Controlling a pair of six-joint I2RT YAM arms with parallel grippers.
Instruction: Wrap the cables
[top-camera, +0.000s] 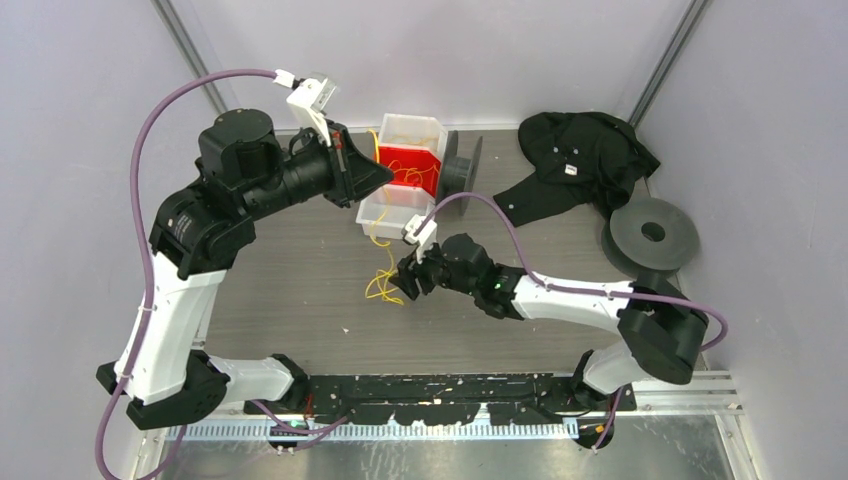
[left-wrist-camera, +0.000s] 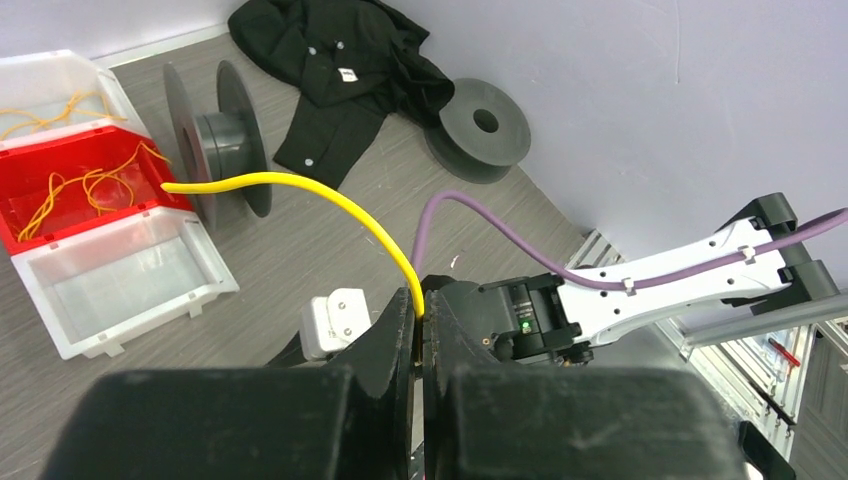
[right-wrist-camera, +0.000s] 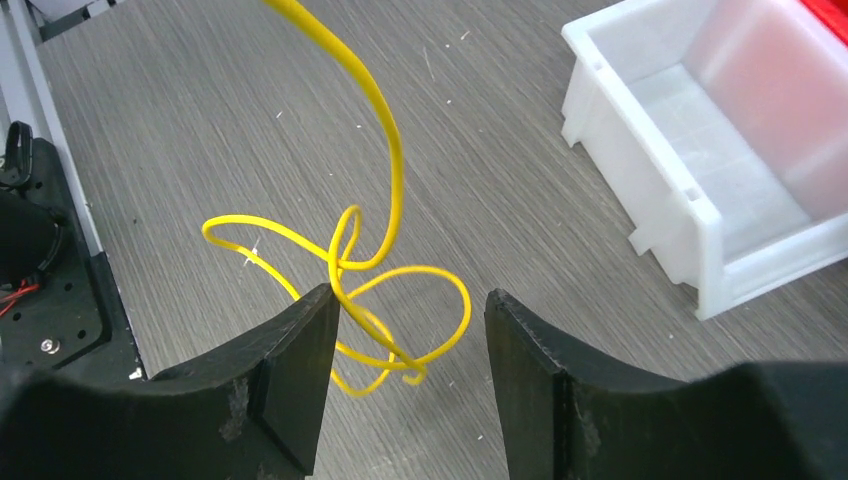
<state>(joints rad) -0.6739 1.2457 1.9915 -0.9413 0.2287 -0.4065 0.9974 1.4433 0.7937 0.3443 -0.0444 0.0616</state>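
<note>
Nearest us, our right gripper hangs low over the table, fingers spread. The cable lies in loose loops between them, unpinched. Farther back, our left gripper is raised, fingers pressed together on the cable's upper stretch. We judge we are gathering the coil. Next, the right must close on the crossing loops without scattering them.

Three bins far centre: two white, one red. Two grey spools. One black garment far right. Two robot arms. Several yellow cables, exact number unclear.
</note>
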